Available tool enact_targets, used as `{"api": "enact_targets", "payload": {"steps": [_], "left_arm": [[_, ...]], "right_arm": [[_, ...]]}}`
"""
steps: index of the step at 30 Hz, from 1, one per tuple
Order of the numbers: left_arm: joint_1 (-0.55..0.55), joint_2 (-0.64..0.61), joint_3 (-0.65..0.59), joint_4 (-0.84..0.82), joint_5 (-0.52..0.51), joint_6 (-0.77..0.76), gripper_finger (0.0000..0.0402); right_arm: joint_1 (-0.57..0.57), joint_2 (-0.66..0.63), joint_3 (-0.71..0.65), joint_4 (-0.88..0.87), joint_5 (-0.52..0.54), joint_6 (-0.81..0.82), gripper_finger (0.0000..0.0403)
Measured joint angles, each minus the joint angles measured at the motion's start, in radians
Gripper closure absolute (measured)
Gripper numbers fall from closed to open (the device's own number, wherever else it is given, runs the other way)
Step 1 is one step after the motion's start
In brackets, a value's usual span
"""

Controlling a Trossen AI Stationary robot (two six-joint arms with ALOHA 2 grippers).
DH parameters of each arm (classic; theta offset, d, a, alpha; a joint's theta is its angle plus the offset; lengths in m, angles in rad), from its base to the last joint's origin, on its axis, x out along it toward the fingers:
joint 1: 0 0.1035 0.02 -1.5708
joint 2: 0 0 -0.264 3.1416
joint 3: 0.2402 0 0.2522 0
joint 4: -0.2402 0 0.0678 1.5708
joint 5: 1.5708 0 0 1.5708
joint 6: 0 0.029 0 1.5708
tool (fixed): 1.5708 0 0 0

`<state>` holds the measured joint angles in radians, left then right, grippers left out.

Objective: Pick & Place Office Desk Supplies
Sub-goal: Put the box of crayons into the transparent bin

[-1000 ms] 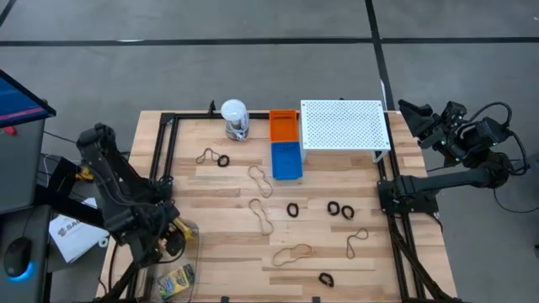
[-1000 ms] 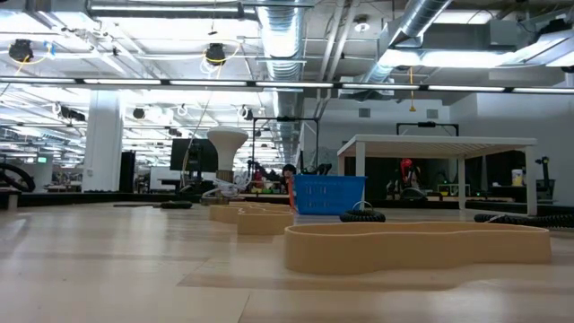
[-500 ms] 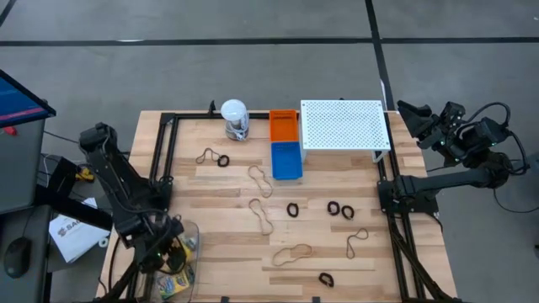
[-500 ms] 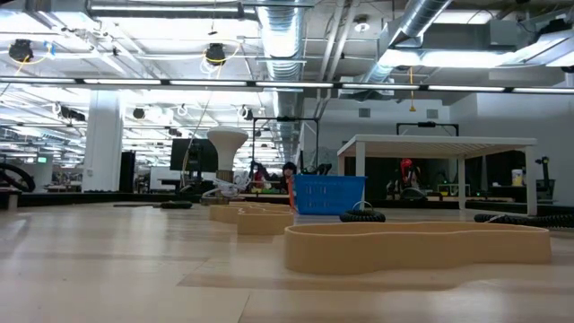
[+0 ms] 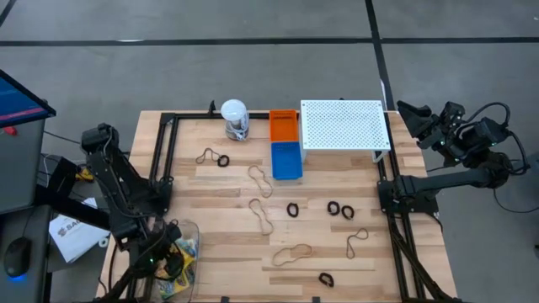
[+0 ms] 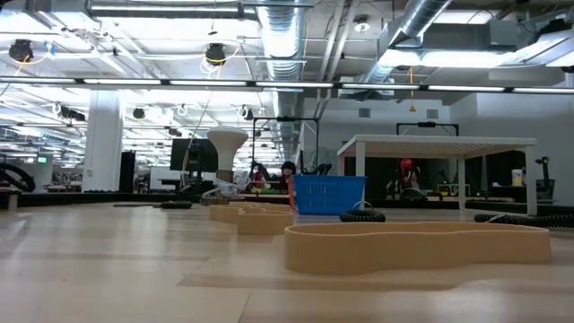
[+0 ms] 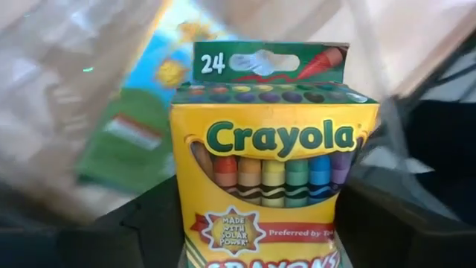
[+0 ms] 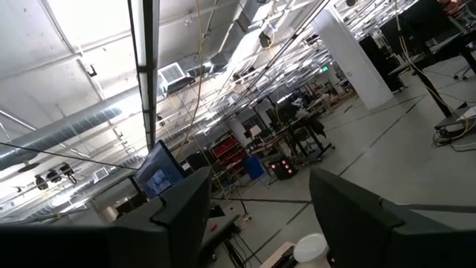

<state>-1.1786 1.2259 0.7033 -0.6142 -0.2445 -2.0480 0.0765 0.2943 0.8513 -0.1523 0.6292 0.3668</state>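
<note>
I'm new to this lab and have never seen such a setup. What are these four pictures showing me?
They show one moment of a two-armed robot at a wooden table.

The overhead picture shows everything: rubber bands and black coiled rings scattered on the wood, an orange bin, a blue bin, a white perforated shelf and a white-lidded jar.

The low picture looks level across the tabletop, so one rubber band looms large.

The other two come from cameras on the wrists. The left tool, at the table's near-left corner, is open around a Crayola crayon box. The right tool waits raised beyond the table's right edge, open and empty.
</note>
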Motion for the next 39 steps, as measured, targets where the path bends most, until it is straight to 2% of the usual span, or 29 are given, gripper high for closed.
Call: {"api": "enact_targets", "payload": {"steps": [8,11,20,26,30,34,39], "left_arm": [[-0.004,0.000,-0.129,0.354,-0.023,-0.029,0.0059],[-0.007,0.000,-0.163,0.417,-0.019,-0.033,0.0040],[-0.036,-0.068,-0.167,0.399,-0.002,-0.035,0.0030],[-0.047,-0.160,-0.165,0.266,-0.029,-0.079,0.0030],[-0.013,-0.141,-0.169,0.236,0.050,-0.073,0.0032],[-0.007,-0.109,-0.161,0.237,0.061,-0.040,0.0056],[-0.005,-0.077,-0.102,0.132,0.031,-0.057,0.0121]], "right_arm": [[0.000,0.032,-0.002,-0.006,0.001,0.012,0.0179],[0.000,0.047,-0.006,-0.035,0.000,0.036,0.0179],[0.000,0.066,-0.005,-0.023,0.000,0.053,0.0179],[0.000,0.066,-0.005,-0.022,0.000,0.053,0.0179],[0.000,0.066,-0.005,-0.021,0.000,0.053,0.0179],[0.000,0.066,-0.005,-0.018,0.000,0.053,0.0179],[0.000,0.066,-0.005,-0.017,0.000,0.053,0.0179]]}}
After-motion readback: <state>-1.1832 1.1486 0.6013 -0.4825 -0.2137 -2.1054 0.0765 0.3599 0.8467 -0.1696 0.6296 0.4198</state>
